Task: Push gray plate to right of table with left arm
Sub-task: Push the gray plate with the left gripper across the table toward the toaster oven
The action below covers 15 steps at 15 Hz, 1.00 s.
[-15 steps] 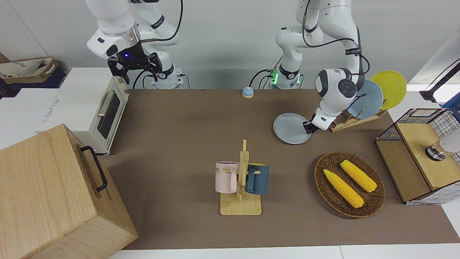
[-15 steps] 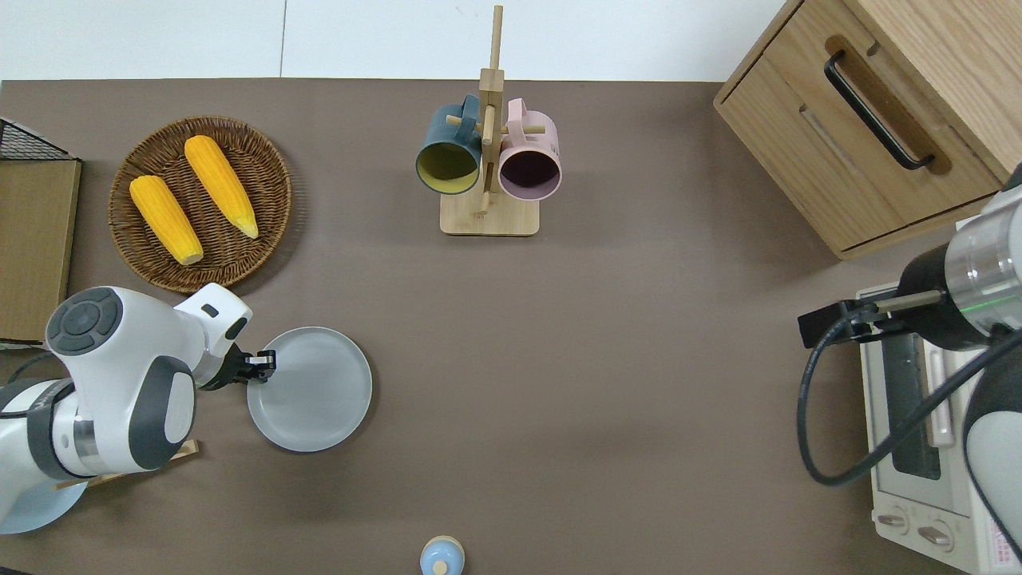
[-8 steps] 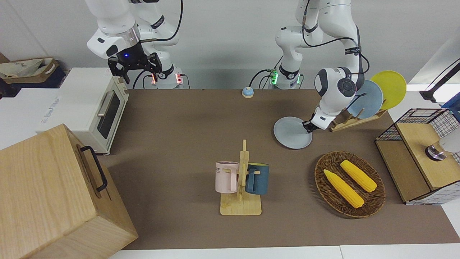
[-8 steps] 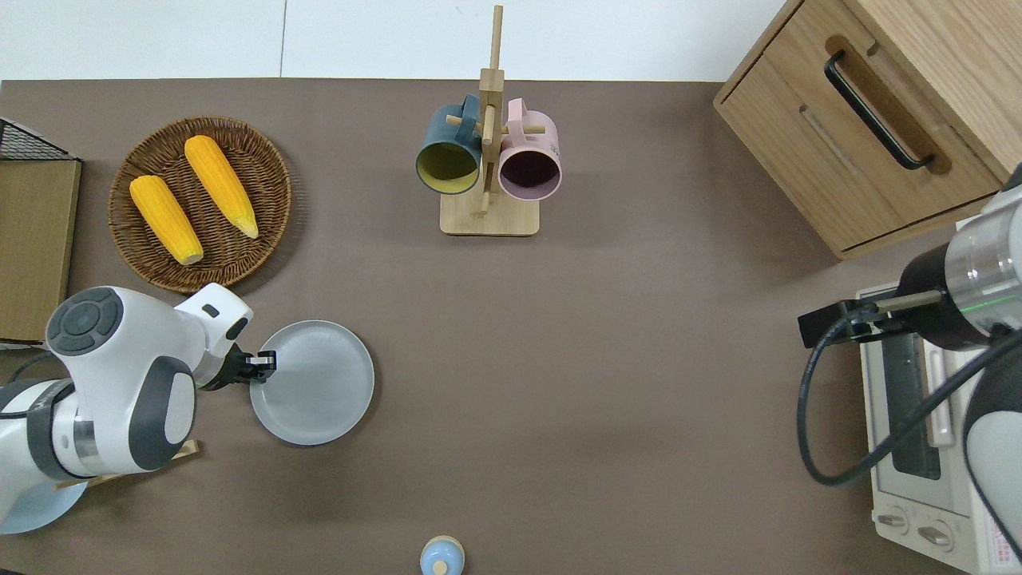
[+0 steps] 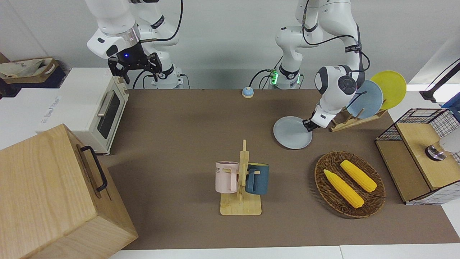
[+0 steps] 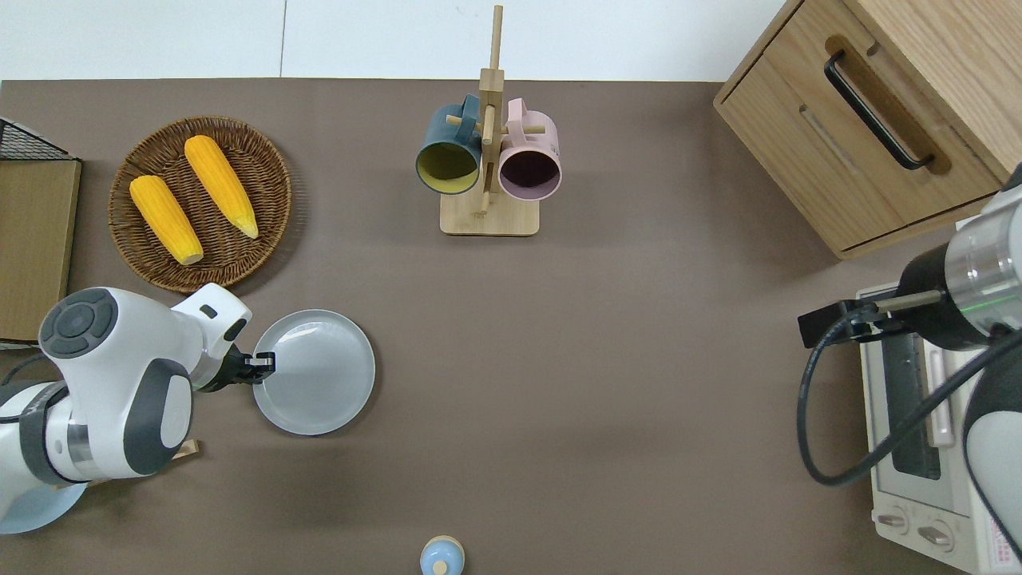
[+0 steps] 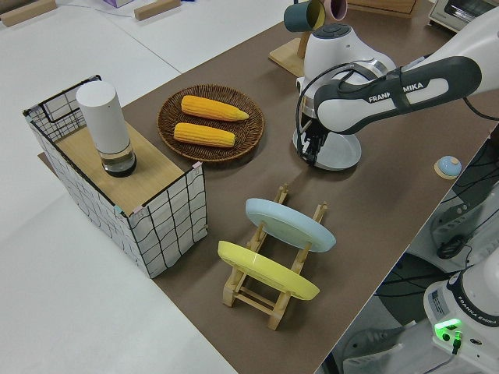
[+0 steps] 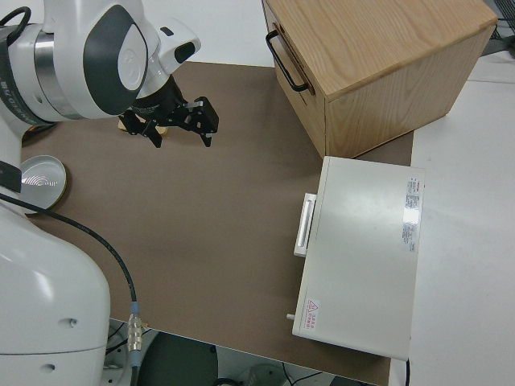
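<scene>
Two arms: left arm (image 5: 339, 86) at work, right arm parked.
Left gripper (image 6: 262, 364): low at the table (image 6: 607, 383), tip against the rim of the gray plate (image 6: 317, 372) on the edge facing the left arm's end. Fingers look drawn close together; cannot tell whether they pinch the rim or only press against it.
Right gripper (image 5: 136, 65): fingers spread wide, holding nothing.
Gray plate: flat on the brown top, toward the left arm's end of the table, nearer to the robots than the wicker basket (image 6: 271, 160) and well apart from the mug stand (image 6: 489, 216). Plate face bare.
Wicker basket: round, holds two corn cobs (image 6: 220, 185) lying side by side; basket rim just beside the plate, not touching as far as the overhead view shows.
Mug stand: wooden, upright near the table edge farthest from the robots, mid-table; dark blue mug (image 6: 447, 156) and pink mug (image 6: 529, 165) hang on opposite pegs.
Plate rack (image 7: 269, 288): wooden, at the left arm's end, nearer to the robots than the basket; a sky-blue plate (image 7: 290, 224) and a yellow plate (image 7: 267, 269) stand tilted in its slots.
Wire crate (image 7: 168, 226): at the left arm's end, wooden top with a white cylinder (image 7: 104, 123) standing on it.
Small blue bell (image 5: 247, 92): on the table edge nearest the robots, mid-table.
Wooden cabinet (image 5: 46, 201): at the right arm's end, black handle on its front.
White toaster oven (image 5: 90, 108): beside the cabinet, nearer to the robots.
</scene>
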Tool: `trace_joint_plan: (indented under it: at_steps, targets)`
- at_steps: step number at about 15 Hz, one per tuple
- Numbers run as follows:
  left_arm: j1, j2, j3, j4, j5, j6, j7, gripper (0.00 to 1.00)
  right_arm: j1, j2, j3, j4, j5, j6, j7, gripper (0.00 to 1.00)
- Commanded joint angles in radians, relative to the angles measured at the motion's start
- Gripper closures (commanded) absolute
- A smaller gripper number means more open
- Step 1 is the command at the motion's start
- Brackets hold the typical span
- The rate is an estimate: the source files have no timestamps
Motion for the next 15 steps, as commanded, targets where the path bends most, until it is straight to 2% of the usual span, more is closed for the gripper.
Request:
trace_joint_plan:
  at_steps: [1, 9, 15]
  targets:
    - [-0.034, -0.005, 0.003, -0.016, -0.011, 0.005, -0.026, 1.00, -0.019, -0.003, 0.014, 0.008, 0.004, -0.015, 0.002, 0.017]
    - [-0.090, 0.009, 0.000, -0.010, -0.037, 0.021, -0.092, 1.00, -0.019, -0.003, 0.014, 0.008, 0.003, -0.015, 0.002, 0.017]
    - [-0.122, 0.028, -0.024, 0.005, -0.037, 0.021, -0.167, 1.00, -0.019, -0.003, 0.014, 0.008, 0.003, -0.015, 0.002, 0.017]
